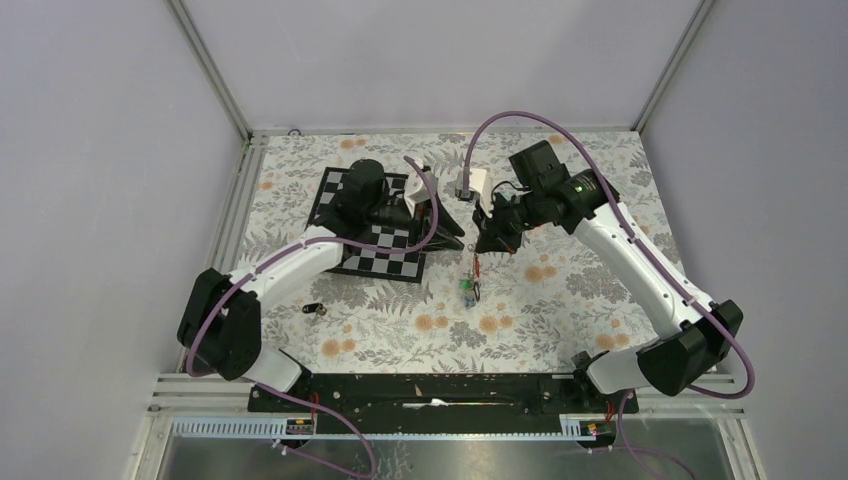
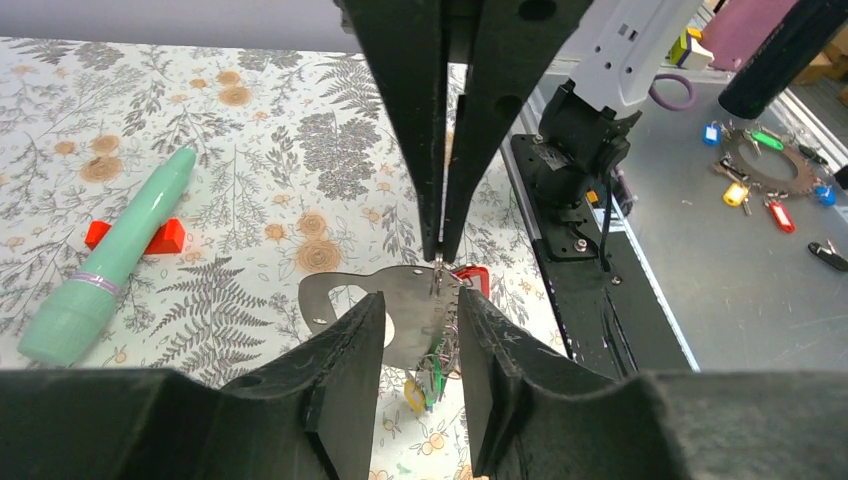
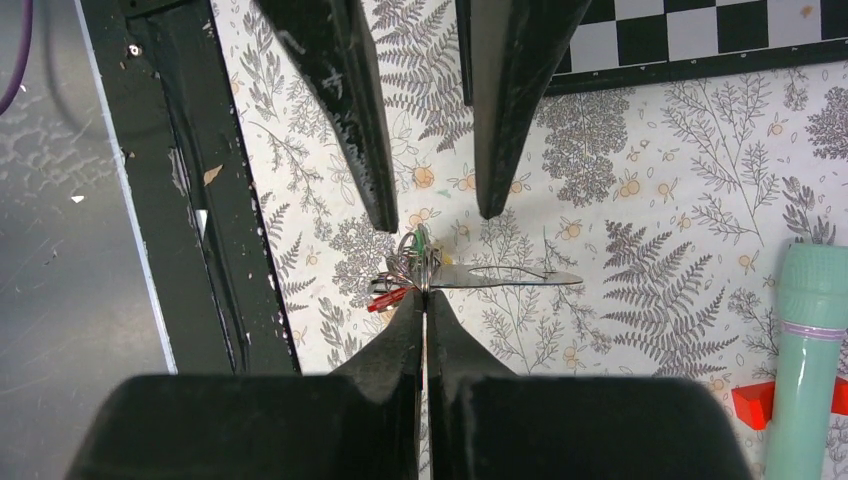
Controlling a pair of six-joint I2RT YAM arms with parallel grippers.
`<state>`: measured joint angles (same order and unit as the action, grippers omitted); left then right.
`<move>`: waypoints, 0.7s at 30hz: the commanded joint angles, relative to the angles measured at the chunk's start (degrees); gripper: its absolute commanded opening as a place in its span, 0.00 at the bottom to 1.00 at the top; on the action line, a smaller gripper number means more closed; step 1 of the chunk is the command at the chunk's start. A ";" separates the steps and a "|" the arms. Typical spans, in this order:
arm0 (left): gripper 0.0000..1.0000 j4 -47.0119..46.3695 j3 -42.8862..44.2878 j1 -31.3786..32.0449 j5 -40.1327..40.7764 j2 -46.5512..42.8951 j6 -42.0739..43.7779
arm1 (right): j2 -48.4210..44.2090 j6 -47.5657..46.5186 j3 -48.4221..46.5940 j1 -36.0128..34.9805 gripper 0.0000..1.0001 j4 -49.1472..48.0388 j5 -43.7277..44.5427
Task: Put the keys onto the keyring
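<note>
My right gripper (image 3: pixel 424 295) is shut on the keyring (image 3: pixel 520 273), a thin grey oval loop held above the table. In the left wrist view the keyring (image 2: pixel 395 300) looks like a flat grey loop, with a bunch of keys hanging from it: a red tag (image 2: pixel 476 274), a green tag (image 2: pixel 437 380) and a yellow tag (image 2: pixel 413 396). My left gripper (image 2: pixel 420 305) is open, its fingertips still short of the hanging bunch. From above, the keys (image 1: pixel 470 288) dangle below both grippers. A black-tagged key (image 1: pixel 314 310) lies alone at the left.
A chessboard (image 1: pixel 345 190) lies under my left arm. A teal tube (image 2: pixel 110 255) rests on a red block (image 2: pixel 165 238). The black base rail (image 1: pixel 430 390) runs along the near edge. Beyond it, another ring of coloured keys (image 2: pixel 765 175) lies off the table.
</note>
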<state>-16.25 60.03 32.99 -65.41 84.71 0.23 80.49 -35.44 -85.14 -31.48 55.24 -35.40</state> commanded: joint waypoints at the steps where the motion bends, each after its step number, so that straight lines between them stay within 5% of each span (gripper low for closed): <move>1: 0.38 1.05 2.55 1.36 -2.44 0.17 4.59 | 0.67 -1.33 -3.90 -0.93 0.00 2.90 0.96; 9: 0.41 -0.29 3.02 3.27 -2.05 1.55 3.81 | 1.40 -0.69 -3.68 -1.02 0.00 2.22 -0.01; 21: 0.16 -5.75 2.32 3.73 -1.65 2.82 -0.05 | 0.91 -0.25 -2.66 -1.03 0.00 1.20 -0.36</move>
<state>-17.45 60.42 36.49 -65.80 87.24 0.80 81.93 -35.75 -86.41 -31.97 57.43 -34.96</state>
